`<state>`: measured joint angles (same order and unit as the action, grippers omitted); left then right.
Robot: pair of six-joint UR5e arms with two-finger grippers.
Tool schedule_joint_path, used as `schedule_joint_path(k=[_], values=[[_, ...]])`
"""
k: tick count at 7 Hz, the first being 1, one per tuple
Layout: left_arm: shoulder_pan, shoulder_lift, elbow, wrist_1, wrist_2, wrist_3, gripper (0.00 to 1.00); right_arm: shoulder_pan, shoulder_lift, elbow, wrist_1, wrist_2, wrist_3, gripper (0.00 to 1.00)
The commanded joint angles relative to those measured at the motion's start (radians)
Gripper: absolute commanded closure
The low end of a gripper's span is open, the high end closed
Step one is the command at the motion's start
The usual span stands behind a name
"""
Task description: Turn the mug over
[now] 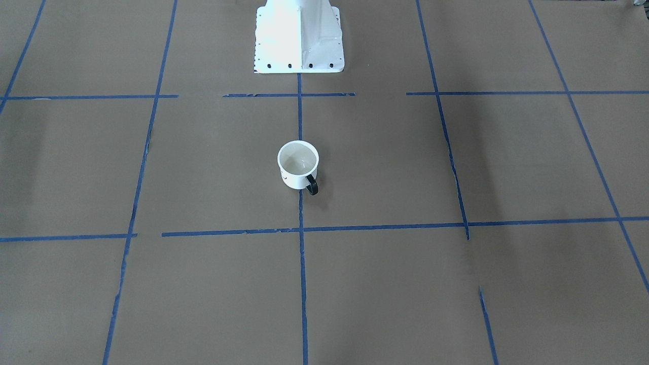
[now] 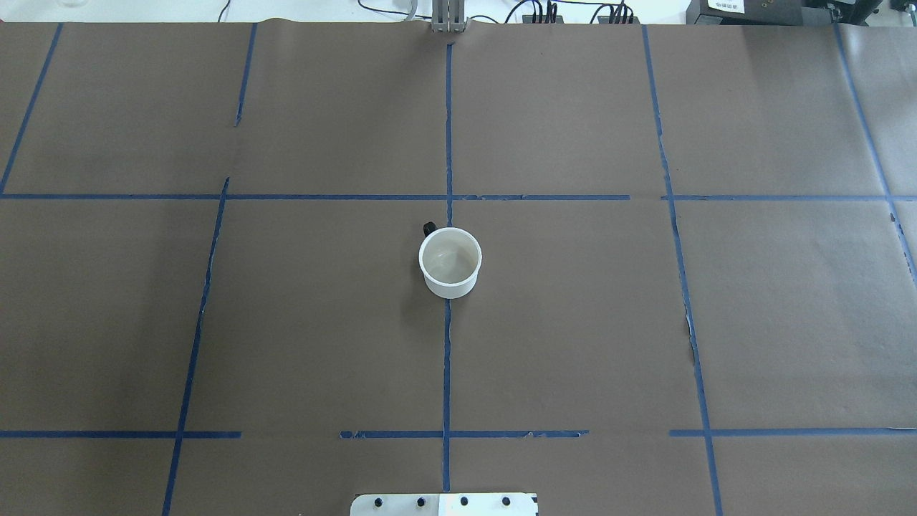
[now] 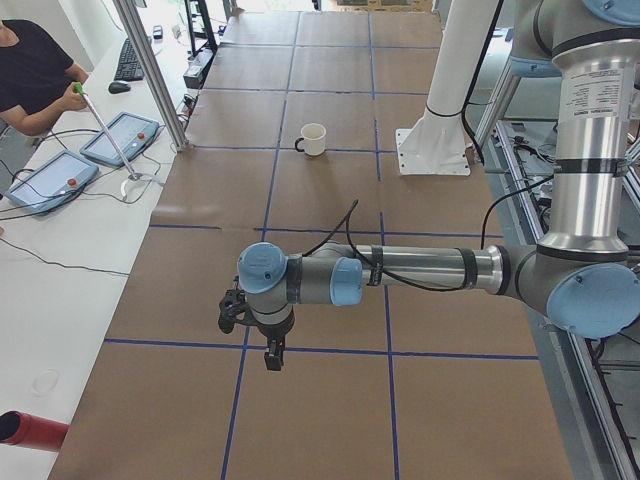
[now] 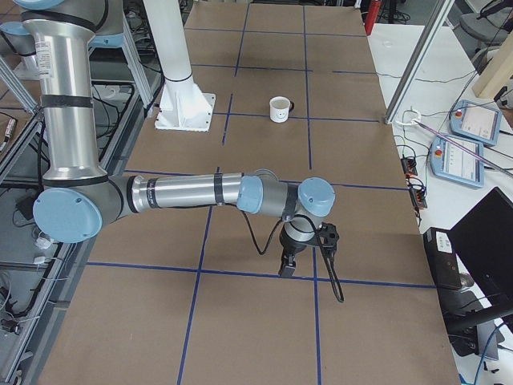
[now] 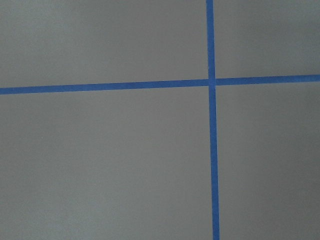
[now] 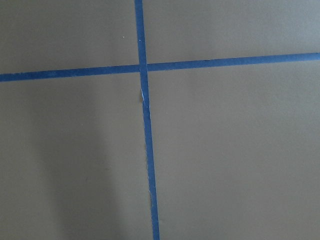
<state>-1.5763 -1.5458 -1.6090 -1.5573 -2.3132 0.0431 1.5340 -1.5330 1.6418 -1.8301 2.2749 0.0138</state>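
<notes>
Currently: mug (image 2: 450,262), smooth white cylinder with black loop handle, stands mouth-up and empty on matte brown desk (image 2: 286,322), well apart from left gripper (image 3: 272,356) and right gripper (image 4: 286,269). Can't tell whether either is apart or together.

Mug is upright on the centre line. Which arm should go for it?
Left, marginally. The mug straddles the centre tape; the left gripper and right gripper both hang far off, but the handle points to the robot's left.
</notes>
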Motion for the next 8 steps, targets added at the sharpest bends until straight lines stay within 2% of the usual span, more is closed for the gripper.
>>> schedule_joint_path(k=[1,8], values=[[-0.001,-0.004,-0.002,0.000,-0.002,0.000,0.00,0.000,0.001,0.000,0.000,0.000,0.000,0.00],[-0.001,-0.007,-0.003,-0.009,-0.005,0.003,0.00,0.000,0.001,0.000,0.000,0.000,0.000,0.00]])
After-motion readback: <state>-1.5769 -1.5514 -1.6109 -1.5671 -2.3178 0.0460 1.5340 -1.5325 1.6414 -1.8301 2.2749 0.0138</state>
